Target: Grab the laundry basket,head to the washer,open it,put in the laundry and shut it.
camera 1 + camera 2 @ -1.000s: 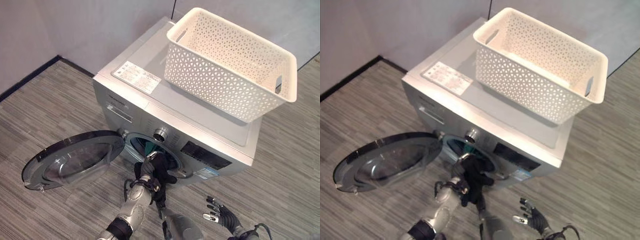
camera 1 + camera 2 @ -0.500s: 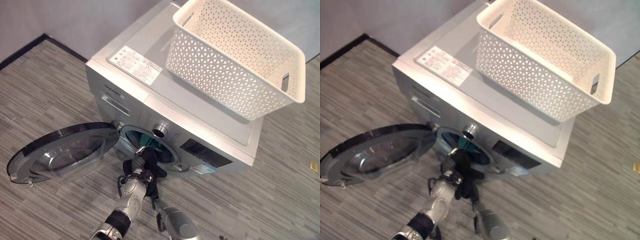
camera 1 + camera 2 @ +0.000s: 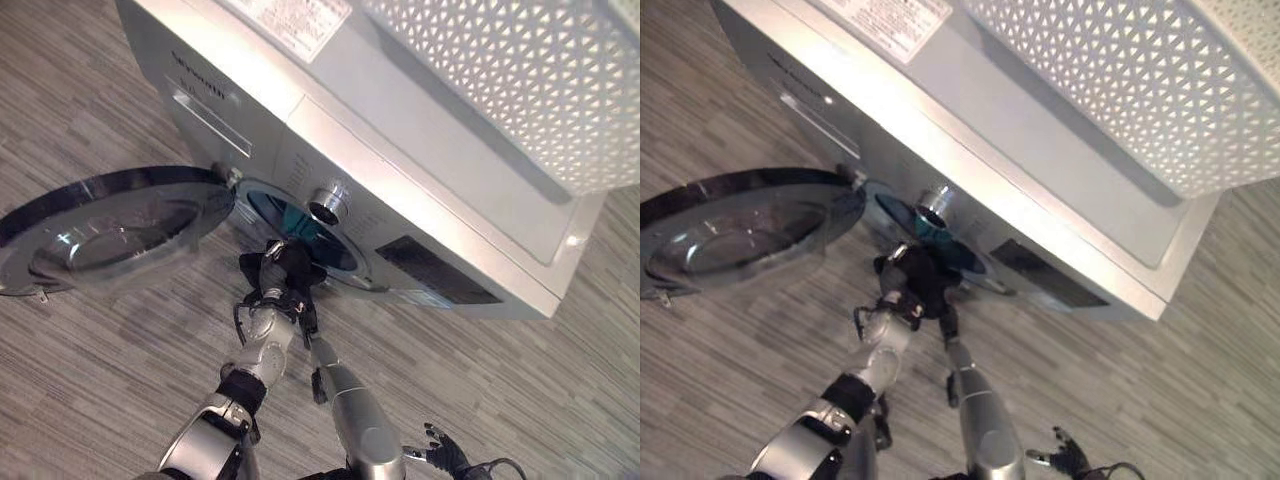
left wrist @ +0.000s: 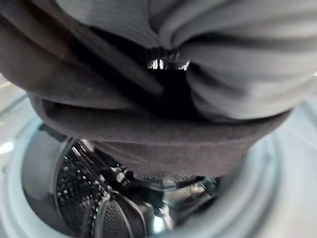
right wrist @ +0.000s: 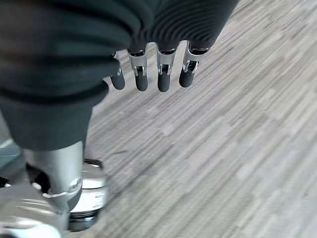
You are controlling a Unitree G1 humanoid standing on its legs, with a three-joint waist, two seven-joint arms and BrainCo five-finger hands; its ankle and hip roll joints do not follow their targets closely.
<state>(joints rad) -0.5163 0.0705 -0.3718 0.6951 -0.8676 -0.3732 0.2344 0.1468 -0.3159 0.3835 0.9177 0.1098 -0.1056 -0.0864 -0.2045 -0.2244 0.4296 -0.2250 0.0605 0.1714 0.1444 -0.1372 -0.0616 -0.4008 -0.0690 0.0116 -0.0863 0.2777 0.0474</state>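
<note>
Left hand (image 3: 283,272) at washer (image 3: 420,190) mouth, clutching dark laundry (image 4: 148,134). Right hand (image 5: 153,74) at 5 o'clock, fingers relaxed, holding nothing.

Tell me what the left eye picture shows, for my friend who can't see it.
The robot's left hand reaches with dark laundry to the round opening of a silver washer, whose door hangs wide open. A white basket sits on top. The right hand hangs low over the striped floor.
</note>
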